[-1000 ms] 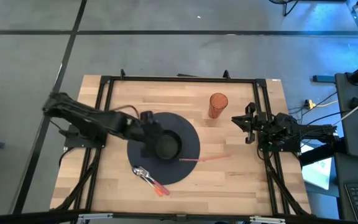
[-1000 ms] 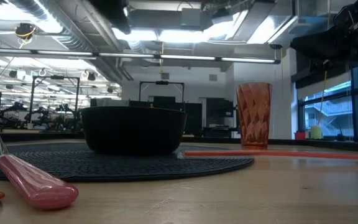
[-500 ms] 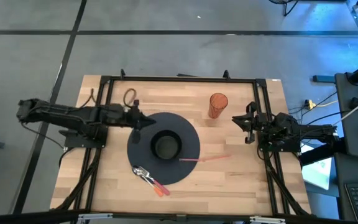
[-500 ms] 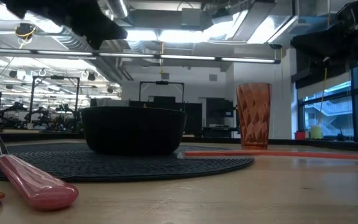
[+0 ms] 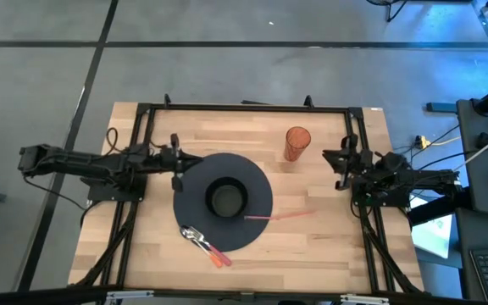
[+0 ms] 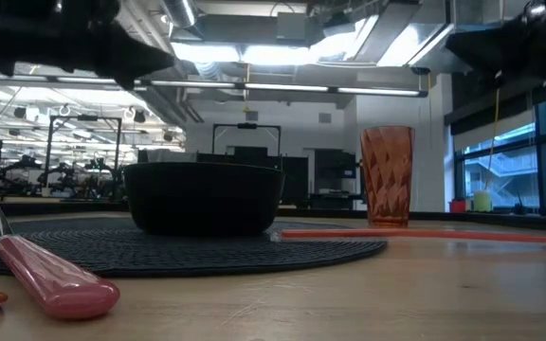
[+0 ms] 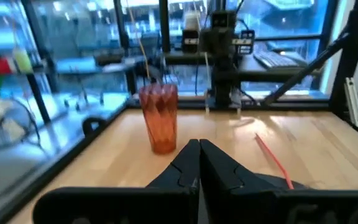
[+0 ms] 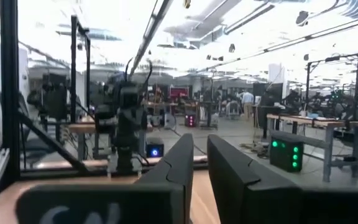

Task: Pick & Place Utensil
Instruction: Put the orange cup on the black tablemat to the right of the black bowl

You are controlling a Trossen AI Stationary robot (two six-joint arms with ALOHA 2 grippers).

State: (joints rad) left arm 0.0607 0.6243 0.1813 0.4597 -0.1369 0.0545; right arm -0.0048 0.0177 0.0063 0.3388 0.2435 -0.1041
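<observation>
A black bowl point(image 5: 225, 197) stands in the middle of a round black mat point(image 5: 257, 182). A pink-handled fork point(image 5: 203, 243) and an orange-handled utensil point(image 5: 219, 259) lie at the mat's near edge, heads on the mat, handles on the wood. A thin orange stick point(image 5: 280, 216) lies with one end on the mat. An orange cup point(image 5: 296, 142) stands at the far right. My left gripper point(image 5: 176, 163) is shut and level at the mat's left edge, holding nothing. My right gripper point(image 5: 335, 165) waits by the right edge, its fingers a narrow gap apart point(image 8: 200, 140).
A black frame point(image 5: 244, 108) runs round the tabletop. Bare wood lies between the mat and the table's near and right edges. The low view has the fork handle point(image 6: 45, 275) close in front, then the bowl point(image 6: 203, 197) and the cup point(image 6: 387, 175) behind.
My left gripper has drawn back from above the bowl toward the table's left edge, tipping from a downward slant to level. The bowl, the utensils, the stick and the cup lie as before.
</observation>
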